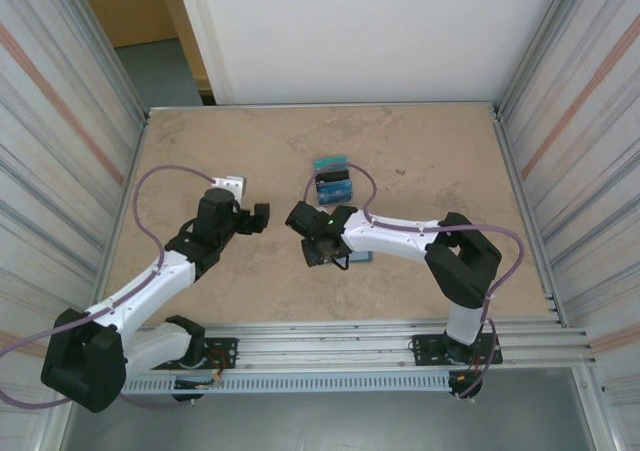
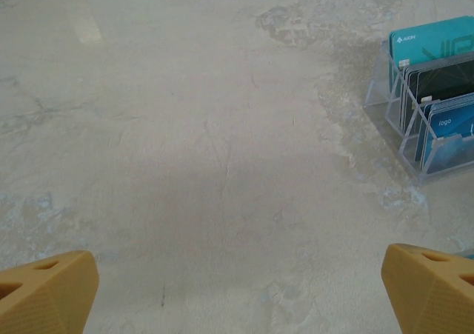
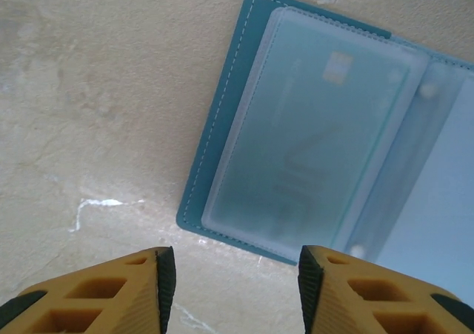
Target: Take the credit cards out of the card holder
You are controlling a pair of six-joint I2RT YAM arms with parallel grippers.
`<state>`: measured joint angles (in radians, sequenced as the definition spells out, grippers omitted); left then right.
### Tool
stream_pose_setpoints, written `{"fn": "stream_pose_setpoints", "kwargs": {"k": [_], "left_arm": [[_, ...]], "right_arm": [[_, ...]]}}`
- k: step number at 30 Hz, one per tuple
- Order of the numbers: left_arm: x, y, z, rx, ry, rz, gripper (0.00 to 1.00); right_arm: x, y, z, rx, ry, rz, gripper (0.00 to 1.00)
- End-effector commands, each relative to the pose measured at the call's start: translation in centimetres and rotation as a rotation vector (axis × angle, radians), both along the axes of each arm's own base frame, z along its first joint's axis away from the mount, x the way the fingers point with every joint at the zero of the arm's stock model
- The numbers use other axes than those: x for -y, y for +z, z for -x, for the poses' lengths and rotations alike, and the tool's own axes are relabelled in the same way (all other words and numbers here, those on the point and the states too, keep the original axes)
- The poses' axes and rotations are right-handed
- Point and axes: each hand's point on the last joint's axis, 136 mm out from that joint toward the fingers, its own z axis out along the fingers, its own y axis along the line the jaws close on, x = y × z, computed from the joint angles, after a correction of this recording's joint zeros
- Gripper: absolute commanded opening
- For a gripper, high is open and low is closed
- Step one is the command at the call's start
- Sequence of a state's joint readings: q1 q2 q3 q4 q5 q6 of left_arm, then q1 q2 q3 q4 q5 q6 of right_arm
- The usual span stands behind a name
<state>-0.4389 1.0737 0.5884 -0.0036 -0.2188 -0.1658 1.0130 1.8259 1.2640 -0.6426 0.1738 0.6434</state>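
Observation:
The card holder (image 3: pixel 216 150) lies open on the table, teal-edged, with a frosted pocket facing up. A teal credit card (image 3: pixel 311 134) shows through that pocket. My right gripper (image 3: pixel 233 286) hovers just short of the holder's near edge, jaws apart with only bare table between them. From above, the right gripper (image 1: pixel 325 251) covers most of the holder (image 1: pixel 360 257). My left gripper (image 2: pixel 237 297) is wide open over bare table, well left of the holder; it also shows in the top view (image 1: pixel 262 218).
A clear plastic rack (image 2: pixel 385 89) stands at the back with a teal card (image 2: pixel 433 41), a black card (image 2: pixel 444 82) and a blue card (image 2: pixel 452 123) upright in it; it also shows from above (image 1: pixel 331 179). Metal walls close in the table on both sides.

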Motion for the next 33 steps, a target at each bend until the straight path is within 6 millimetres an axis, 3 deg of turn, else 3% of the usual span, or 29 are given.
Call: {"fn": "stream_pose_setpoints", "kwargs": {"k": [1, 6, 14, 23, 33], "left_arm": [[-0.4, -0.2, 0.3, -0.009, 0.033, 0.022, 0.99], [-0.3, -0.5, 0.1, -0.019, 0.035, 0.02, 0.99], [-0.1, -0.9, 0.0, -0.035, 0.027, 0.015, 0.98], [-0.1, -1.1, 0.1, -0.043, 0.028, 0.016, 0.99], [0.1, -0.7, 0.0, -0.041, 0.022, 0.023, 0.99]], "right_arm": [[0.1, -0.4, -0.4, -0.02, -0.01, 0.024, 0.52], [0.3, -1.3, -0.9, -0.026, -0.016, 0.035, 0.58], [0.6, -2.3, -1.9, -0.037, -0.032, 0.038, 0.58], [1.1, -4.0, -1.5, -0.067, -0.032, 0.061, 0.58], [2.0, -4.9, -1.4, -0.11, -0.056, 0.03, 0.44]]}}
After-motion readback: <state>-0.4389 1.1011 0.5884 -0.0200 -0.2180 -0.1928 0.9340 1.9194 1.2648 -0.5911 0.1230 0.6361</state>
